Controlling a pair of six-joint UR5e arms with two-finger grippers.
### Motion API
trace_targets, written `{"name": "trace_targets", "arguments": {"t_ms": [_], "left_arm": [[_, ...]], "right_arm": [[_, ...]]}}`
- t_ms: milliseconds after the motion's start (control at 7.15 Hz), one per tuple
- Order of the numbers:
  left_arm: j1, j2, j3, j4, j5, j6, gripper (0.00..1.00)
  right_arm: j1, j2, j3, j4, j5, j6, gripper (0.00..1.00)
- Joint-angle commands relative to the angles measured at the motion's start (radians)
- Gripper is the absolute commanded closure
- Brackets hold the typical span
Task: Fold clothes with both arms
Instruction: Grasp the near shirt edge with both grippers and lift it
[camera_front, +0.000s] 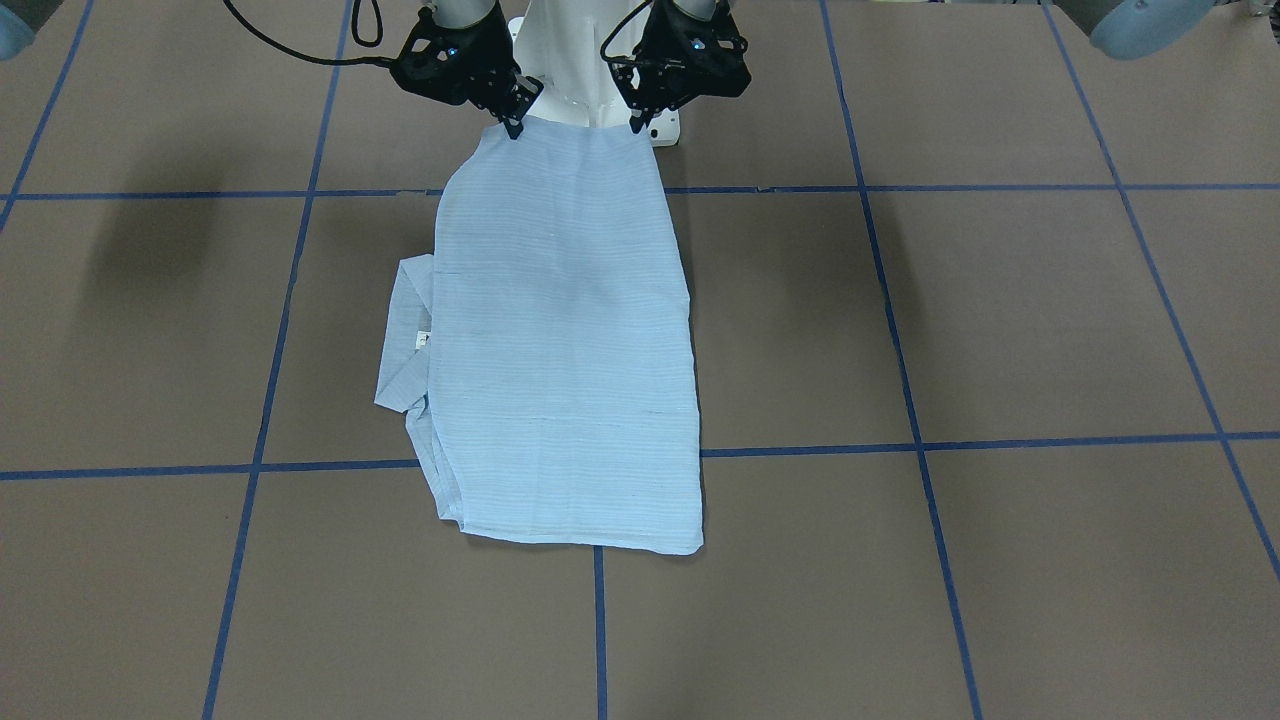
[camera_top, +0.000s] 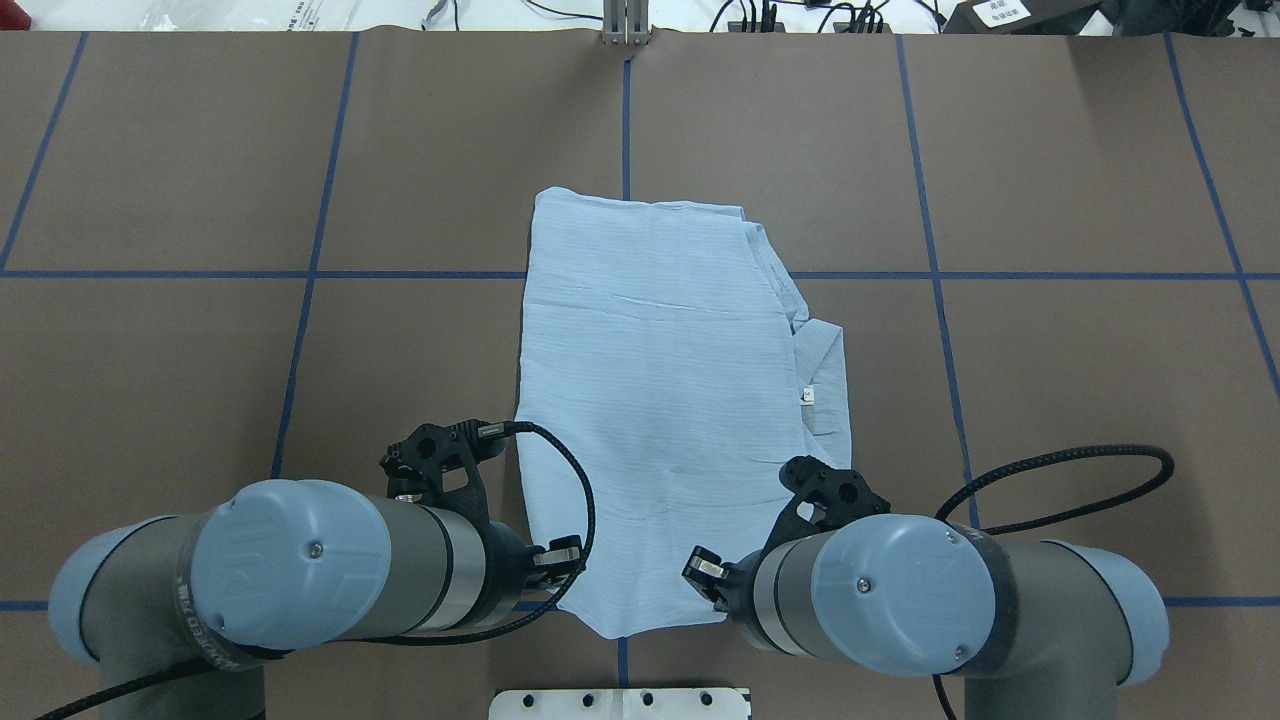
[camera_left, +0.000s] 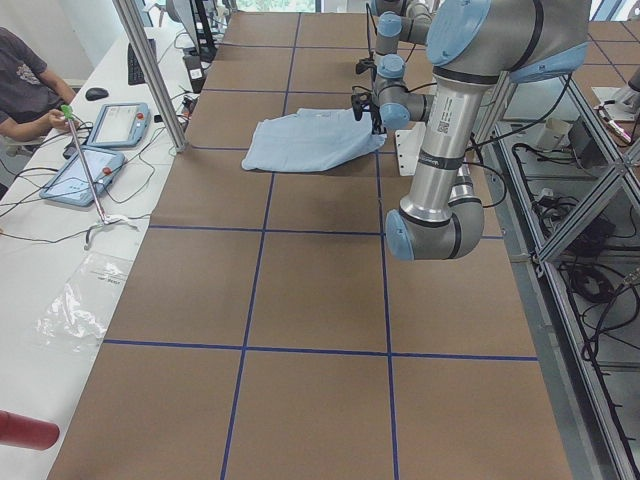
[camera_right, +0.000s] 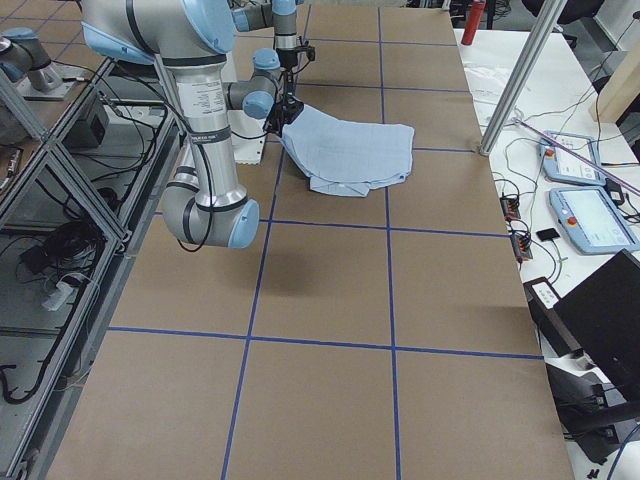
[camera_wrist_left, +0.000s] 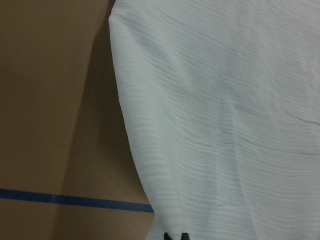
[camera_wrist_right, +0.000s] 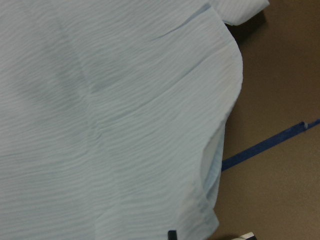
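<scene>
The light-blue striped shirt lies folded into a long narrow panel on the brown table, with a collar and sleeve part sticking out on one long side. Its edge nearest the robot is raised off the table and stretched between both grippers. My left gripper is shut on one near corner and my right gripper on the other. In the overhead view the left arm and right arm hide the fingers. Both wrist views are filled with cloth, with dark fingertips at the bottom edge.
The white pedestal base stands just behind the held edge. Blue tape lines grid the table. A black cable loops beside the right arm. A person sits at a side bench with tablets.
</scene>
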Motion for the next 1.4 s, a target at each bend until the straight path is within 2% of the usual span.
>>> {"name": "trace_targets", "arguments": {"t_ms": [0,419,699,978,1258], "left_arm": [[-0.019,-0.007,0.030,0.004,0.007,0.011,1.00],[-0.144,-0.018,0.103,-0.115,0.004,0.055,1.00],[-0.224,-0.091,0.252,-0.215,0.001,0.057,1.00],[-0.281,-0.133,0.370,-0.321,-0.001,0.111,1.00],[-0.335,-0.135,0.418,-0.390,-0.019,0.117,1.00]], "right_arm": [[0.046,-0.003,-0.004,-0.007,0.005,-0.021,1.00],[0.184,0.026,-0.080,-0.006,0.069,-0.087,1.00],[0.273,0.078,-0.155,-0.001,0.083,-0.130,1.00],[0.343,0.165,-0.261,0.000,0.085,-0.196,1.00],[0.405,0.268,-0.413,0.002,0.086,-0.268,1.00]]}}
